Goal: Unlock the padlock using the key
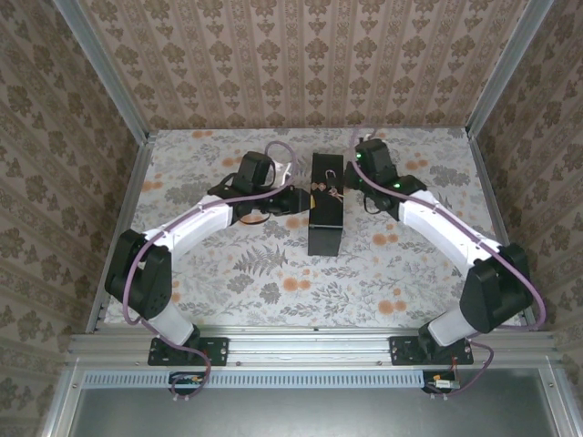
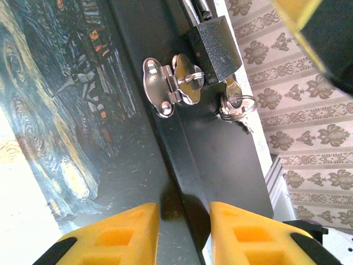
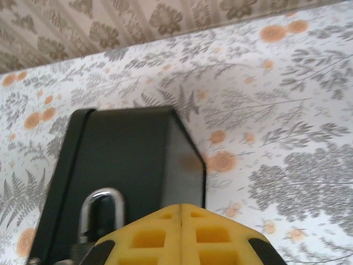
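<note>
Your left gripper [image 2: 183, 216], jaws spread, likely braces the box [image 2: 223, 163] so the right gripper [image 3: 182, 212], jaws pressed together, can reach the key [image 2: 231, 98] in the padlock [image 2: 214, 47]

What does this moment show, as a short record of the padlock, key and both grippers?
padlock: beside the hasp on the black box, looks closed
key: in the padlock's keyhole, with a ring on it
left gripper: open, aimed at the box
right gripper: shut, close to the shackle
</note>
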Robot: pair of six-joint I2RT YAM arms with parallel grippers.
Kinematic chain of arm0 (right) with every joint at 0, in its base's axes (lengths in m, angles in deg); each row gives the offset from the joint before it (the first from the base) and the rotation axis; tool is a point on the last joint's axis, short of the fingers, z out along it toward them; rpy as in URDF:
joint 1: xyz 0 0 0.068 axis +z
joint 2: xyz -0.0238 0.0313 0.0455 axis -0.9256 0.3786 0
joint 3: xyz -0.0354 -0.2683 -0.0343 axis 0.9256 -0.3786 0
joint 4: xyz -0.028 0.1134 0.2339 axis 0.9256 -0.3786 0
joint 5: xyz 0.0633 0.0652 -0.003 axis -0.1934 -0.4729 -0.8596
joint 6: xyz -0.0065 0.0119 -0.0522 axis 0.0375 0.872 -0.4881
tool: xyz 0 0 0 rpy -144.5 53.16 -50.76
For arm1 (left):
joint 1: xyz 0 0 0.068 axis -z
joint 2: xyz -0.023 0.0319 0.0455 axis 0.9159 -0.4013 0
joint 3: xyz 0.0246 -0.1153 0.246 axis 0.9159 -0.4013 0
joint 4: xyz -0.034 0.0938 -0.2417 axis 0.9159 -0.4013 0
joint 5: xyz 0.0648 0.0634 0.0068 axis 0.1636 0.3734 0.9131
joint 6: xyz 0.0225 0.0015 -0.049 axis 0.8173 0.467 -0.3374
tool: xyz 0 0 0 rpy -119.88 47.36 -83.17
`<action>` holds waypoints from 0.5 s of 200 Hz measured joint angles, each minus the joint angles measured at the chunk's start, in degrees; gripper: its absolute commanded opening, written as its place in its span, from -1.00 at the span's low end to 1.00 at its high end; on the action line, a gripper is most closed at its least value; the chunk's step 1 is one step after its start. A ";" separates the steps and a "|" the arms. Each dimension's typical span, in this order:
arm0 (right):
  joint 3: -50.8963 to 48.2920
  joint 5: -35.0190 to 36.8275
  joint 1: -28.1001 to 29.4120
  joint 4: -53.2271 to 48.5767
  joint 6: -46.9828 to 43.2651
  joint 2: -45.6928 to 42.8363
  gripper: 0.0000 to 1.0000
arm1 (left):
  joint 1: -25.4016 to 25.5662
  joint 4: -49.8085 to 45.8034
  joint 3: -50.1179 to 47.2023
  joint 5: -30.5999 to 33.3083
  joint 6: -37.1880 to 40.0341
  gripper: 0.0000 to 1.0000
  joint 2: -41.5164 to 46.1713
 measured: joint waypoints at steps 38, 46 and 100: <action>-1.46 -7.50 -3.26 -0.83 -4.61 -3.34 -0.13 | -1.05 -3.30 1.79 0.50 2.19 -0.37 -0.20; -0.81 -9.07 -2.58 -1.66 -5.38 -2.91 -0.07 | -1.14 -3.78 2.12 0.55 2.45 -0.37 -0.33; 7.34 -12.94 2.78 -7.32 -10.73 5.73 -0.02 | -1.22 -4.83 3.19 0.26 3.82 -0.37 -1.05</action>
